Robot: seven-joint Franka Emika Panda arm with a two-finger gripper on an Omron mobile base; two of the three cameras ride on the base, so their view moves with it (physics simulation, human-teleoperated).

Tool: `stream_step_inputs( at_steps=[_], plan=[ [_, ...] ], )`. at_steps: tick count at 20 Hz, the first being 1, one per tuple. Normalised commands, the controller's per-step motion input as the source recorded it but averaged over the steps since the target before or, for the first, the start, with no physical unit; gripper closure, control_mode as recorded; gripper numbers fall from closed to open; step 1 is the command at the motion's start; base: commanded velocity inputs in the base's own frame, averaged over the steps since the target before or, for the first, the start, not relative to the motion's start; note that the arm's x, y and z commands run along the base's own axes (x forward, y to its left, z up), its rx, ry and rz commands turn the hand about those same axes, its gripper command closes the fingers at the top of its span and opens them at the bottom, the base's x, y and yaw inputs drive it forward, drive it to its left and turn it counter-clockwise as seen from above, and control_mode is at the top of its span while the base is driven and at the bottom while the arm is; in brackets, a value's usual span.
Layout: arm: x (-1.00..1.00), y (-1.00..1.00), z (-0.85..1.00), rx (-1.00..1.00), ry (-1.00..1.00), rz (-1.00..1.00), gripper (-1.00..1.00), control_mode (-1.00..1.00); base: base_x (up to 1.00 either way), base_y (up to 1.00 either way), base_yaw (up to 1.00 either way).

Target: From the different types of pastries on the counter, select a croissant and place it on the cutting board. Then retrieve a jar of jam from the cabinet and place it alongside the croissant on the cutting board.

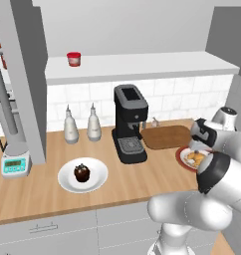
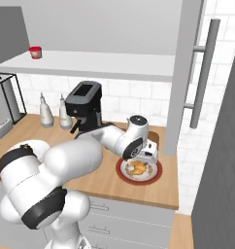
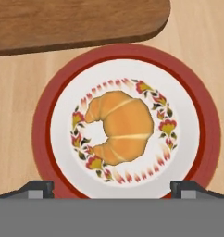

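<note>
The golden croissant lies in the middle of a round red-rimmed plate on the wooden counter. My gripper hangs straight above it, open, a fingertip off each side of the pastry and nothing between them. In the base views the hand hovers over the croissant. The cutting board lies bare just behind the plate. The red jar of jam stands on the cabinet shelf, far left. A dark muffin sits on a white plate.
A black coffee machine stands left of the board, with two grey-white bottles further left and a small scale by a grey panel. The counter ends at a wall just right of the red-rimmed plate.
</note>
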Motion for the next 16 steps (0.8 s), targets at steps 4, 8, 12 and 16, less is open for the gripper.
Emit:
stream_step_inputs(
  at_steps=[4, 8, 12, 16],
  plan=[
    [0.0, 0.0, -0.19, 0.0, 0.0, 0.05, -1.0, -1.0, 0.0, 0.0, 0.0],
    [0.0, 0.0, -0.11, 0.0, 0.01, 0.05, -1.0, -1.0, 0.0, 0.0, 0.0],
    [0.0, 0.0, -0.05, 0.0, 0.0, 0.03, -1.0, -1.0, 0.0, 0.0, 0.0],
    [0.0, 0.0, -0.09, 0.0, 0.01, 0.0, -1.0, -1.0, 0.0, 0.0, 0.0]
  ],
)
